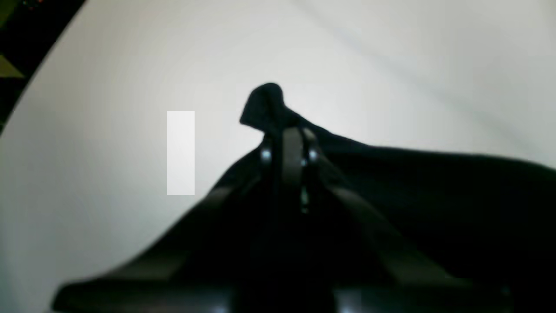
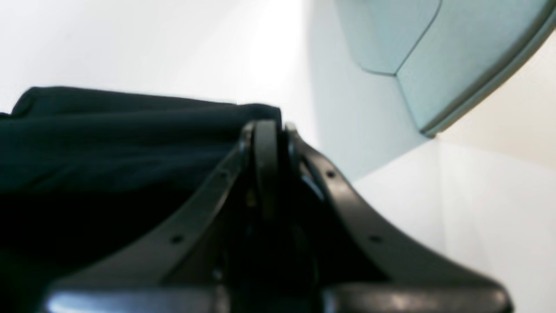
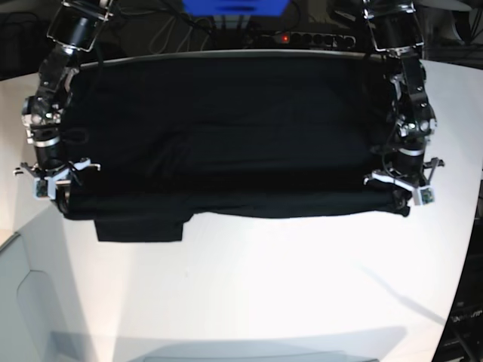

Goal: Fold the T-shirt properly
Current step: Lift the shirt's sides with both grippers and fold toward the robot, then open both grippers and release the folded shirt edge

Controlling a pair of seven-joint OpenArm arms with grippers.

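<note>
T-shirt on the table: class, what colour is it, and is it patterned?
The T-shirt is plain black, no pattern; clearest in the base view.

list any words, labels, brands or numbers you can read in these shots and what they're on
No readable text in any view.
T-shirt: plain black cloth, no print or label showing.
Table: bare white, no markings.
Left end effector and right end effector: no legible lettering.
Gear behind the table: a red light shows, but any lettering is too small and dark to read.
</note>
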